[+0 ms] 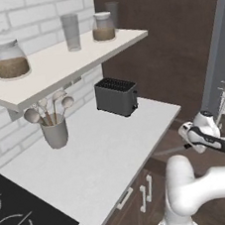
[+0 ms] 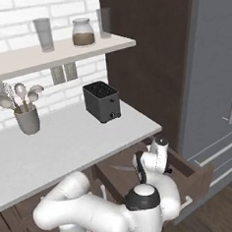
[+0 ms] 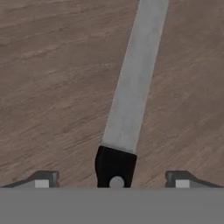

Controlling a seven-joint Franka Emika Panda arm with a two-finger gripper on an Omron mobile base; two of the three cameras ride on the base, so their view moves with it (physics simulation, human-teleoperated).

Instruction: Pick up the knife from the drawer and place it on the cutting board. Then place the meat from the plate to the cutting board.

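So the gripper (image 3: 112,180) is down in the open drawer (image 2: 191,173), fingers (image 3: 43,180) spread wide either side of the knife (image 3: 131,100), which lies flat on the drawer floor.

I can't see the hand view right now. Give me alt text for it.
A knife lies flat on the wooden floor of the drawer, its grey blade running from the top edge down to a black handle at bottom centre. The hand is open, one fingertip on each side of the handle, neither touching it.
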